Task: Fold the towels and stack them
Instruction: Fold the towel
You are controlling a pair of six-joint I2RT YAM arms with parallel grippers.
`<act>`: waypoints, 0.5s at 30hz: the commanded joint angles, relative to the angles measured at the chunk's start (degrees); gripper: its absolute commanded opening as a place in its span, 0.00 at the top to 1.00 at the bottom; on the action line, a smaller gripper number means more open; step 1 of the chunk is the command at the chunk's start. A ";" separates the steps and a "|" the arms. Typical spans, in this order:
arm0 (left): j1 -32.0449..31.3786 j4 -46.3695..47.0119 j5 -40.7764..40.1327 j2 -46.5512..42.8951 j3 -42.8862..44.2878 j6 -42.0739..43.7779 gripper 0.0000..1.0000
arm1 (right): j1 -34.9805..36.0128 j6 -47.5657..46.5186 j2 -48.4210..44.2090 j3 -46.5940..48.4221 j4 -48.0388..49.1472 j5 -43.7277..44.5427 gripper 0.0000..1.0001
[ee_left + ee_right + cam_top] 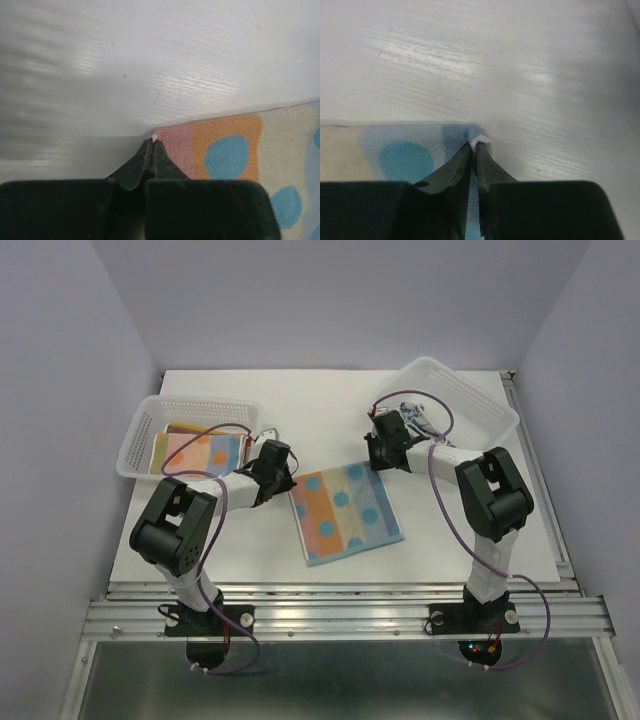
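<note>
- The step in hand is judged to be the first fold of the pastel dotted towel [347, 515]. It lies spread flat on the table [450, 540] between the two arms, with no crease in it yet.
- The left gripper [152, 141] is seen clenched on the towel's far-left corner — the pink one, with a speck of white hem showing at the tips.
- The right gripper [475, 146] is clenched likewise on the far-right corner, where the blue band and white hem are nipped.
- For a clean fold, both corners should be raised together and only slightly. They should then be carried toward the arm bases at one pace, so that the far edge is kept taut and is laid square on the near edge.
- Slack between the two pinches is to be avoided, since a sagging middle would likely give a crooked crease. Little cloth is held at either corner, so a slip is possible if it is pulled hard.
- Relative to the pincers, the towel lies wholly on the near side. Its body runs from the fingertips back toward the bases, and only bare table is seen beyond them.
- Folded towels [200, 450] are stacked in the left basket [135, 445]. A blue-white towel [418, 412] lies in the right basket [490, 420] — judged yet to be folded.
</note>
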 commanded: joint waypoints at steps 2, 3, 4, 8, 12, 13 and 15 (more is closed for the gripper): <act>0.35 1.93 -2.52 -3.92 0.98 2.58 1.00 | -0.31 -3.12 -0.23 1.46 2.58 -2.88 0.93; 0.26 1.84 -2.61 -4.27 0.90 2.49 1.00 | -0.31 -3.20 -0.67 1.37 2.41 -2.79 0.94; 0.26 1.93 -2.70 -5.06 0.63 2.40 1.00 | -0.31 -3.38 -1.20 0.94 2.41 -2.62 0.99; 0.26 3.24 -1.38 -7.87 -1.38 2.14 1.00 | -0.31 -3.29 -5.15 -2.22 2.58 -3.05 0.99; 0.26 6.23 2.83 -11.03 -5.16 1.17 1.00 | -0.23 -2.50 -9.82 -6.53 3.46 -5.34 0.99; 0.18 7.45 4.23 -12.26 -6.91 0.56 1.00 | -0.23 -1.80 -11.82 -7.58 3.64 -7.26 0.99; 0.09 7.99 5.03 -13.67 -8.59 -0.23 1.00 | -0.23 -1.01 -13.67 -10.74 4.08 -8.76 0.99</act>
